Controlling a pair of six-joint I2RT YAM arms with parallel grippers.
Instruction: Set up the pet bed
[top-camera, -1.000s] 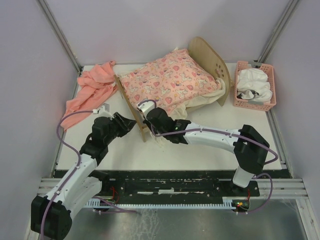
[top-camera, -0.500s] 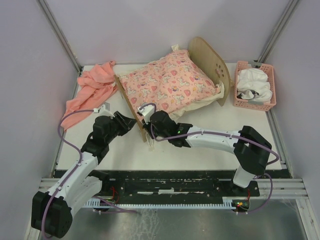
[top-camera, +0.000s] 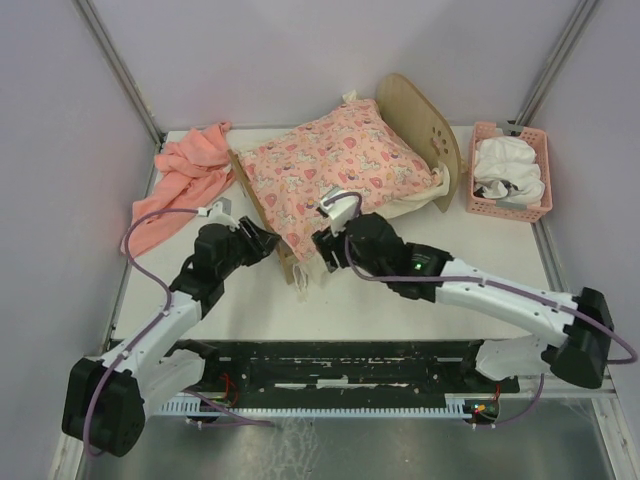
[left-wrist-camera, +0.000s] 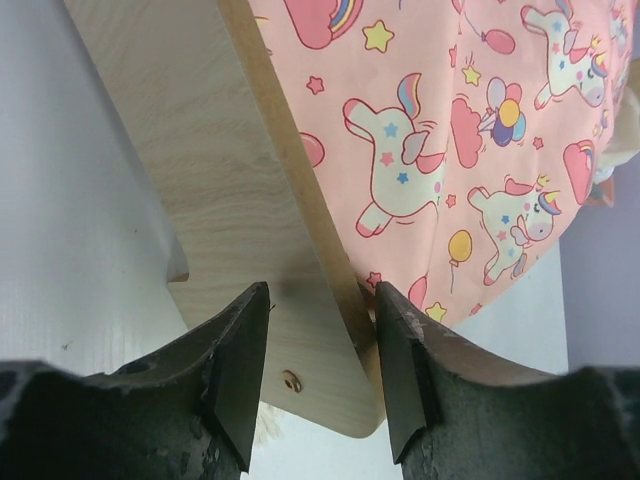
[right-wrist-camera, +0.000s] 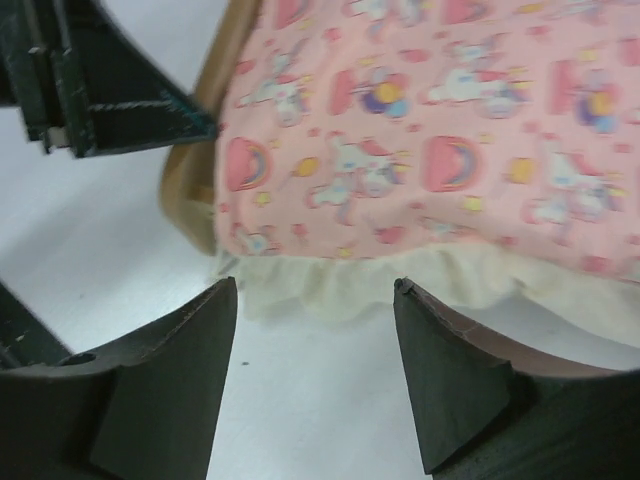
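Straddling the footboard (left-wrist-camera: 220, 190) of the pet bed (top-camera: 418, 128), far-middle on the table (top-camera: 260, 310), the left hand (left-wrist-camera: 322, 292) is spread, unclamped; the top and right wrist views show the right hand (right-wrist-camera: 315, 290) released above the cream frill (right-wrist-camera: 500, 268) of the unicorn cushion (right-wrist-camera: 430, 120).

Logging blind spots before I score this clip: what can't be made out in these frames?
- Top view: the base of the pet bed, covered by the unicorn cushion.
- Top view: the white contents of the pink basket, too small to identify.
- Left wrist view: whether the left gripper touches the footboard; depth unclear.
- Right wrist view: blurred; right gripper height above the cream frill unclear.
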